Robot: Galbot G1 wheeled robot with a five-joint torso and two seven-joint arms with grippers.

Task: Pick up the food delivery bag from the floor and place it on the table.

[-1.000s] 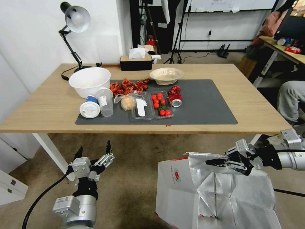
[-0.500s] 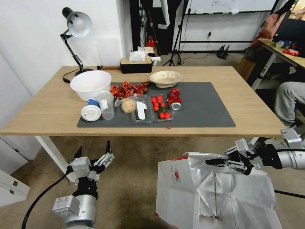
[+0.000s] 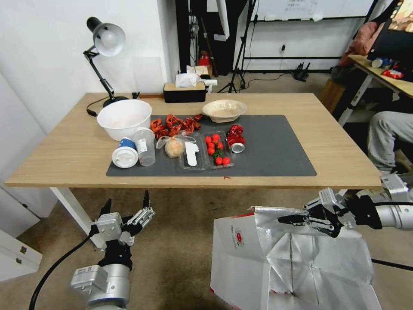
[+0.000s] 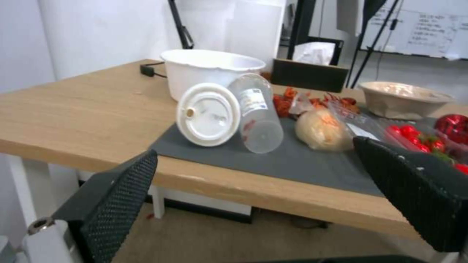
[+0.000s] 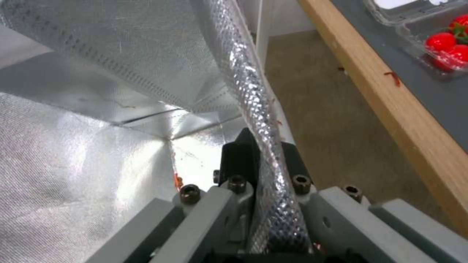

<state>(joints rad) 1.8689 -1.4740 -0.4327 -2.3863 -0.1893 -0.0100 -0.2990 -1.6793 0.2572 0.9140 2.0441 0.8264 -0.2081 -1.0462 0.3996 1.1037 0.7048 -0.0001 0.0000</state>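
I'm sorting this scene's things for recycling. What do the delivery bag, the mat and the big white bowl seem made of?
Food delivery bag, gripped by the right hand: white paper outside with sharp folds, crinkly silver foil lining. Mat: dark grey, matte, perhaps felt or rubber. White bowl: smooth, thin rim, probably plastic or foam.

No legible text (red logo on the food delivery bag (image 3: 239,237) unreadable)

Food delivery bag (image 3: 275,262) bottom cut off by head view's lower edge; handles hidden. Left end effector (image 4: 253,197) finger bases cropped in wrist view.
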